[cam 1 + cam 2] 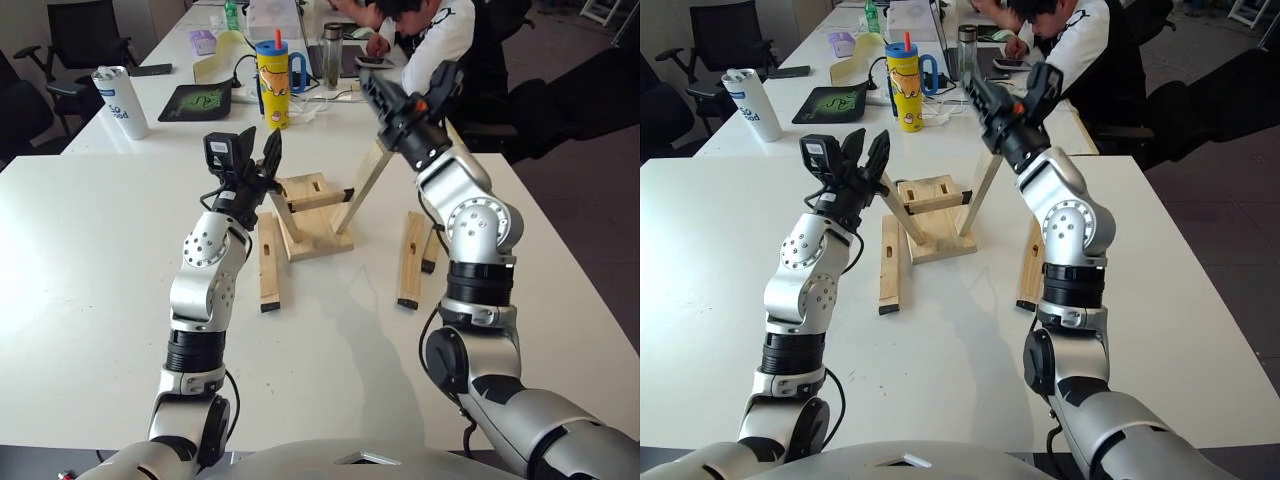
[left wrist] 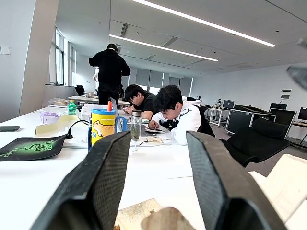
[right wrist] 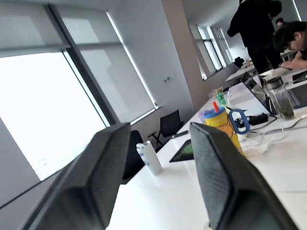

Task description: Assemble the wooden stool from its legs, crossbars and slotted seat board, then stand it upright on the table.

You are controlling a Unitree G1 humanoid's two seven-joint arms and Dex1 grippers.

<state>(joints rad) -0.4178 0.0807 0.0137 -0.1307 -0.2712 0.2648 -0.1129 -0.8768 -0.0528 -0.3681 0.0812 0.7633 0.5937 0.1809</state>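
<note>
The slotted seat board [image 1: 312,228] lies flat on the white table [image 1: 90,260]. Two legs rise from it, spreading apart: a left leg [image 1: 277,220] and a right leg [image 1: 365,185], joined partway up by a crossbar [image 1: 318,198]. My left gripper [image 1: 258,156] is open, its fingers straddling the left leg's top end [image 2: 165,221]. Just above the right leg's top, my right gripper [image 1: 410,92] is open and holds nothing. Three loose wooden pieces lie flat, one [image 1: 268,262] left of the board and two [image 1: 411,258] to its right.
On the adjoining table behind stand a yellow cup [image 1: 273,85] with a blue handle, a white tumbler [image 1: 120,100], a dark mouse pad [image 1: 195,100] and cables. A person sits writing there. The table's right edge runs well to the right of the loose pieces.
</note>
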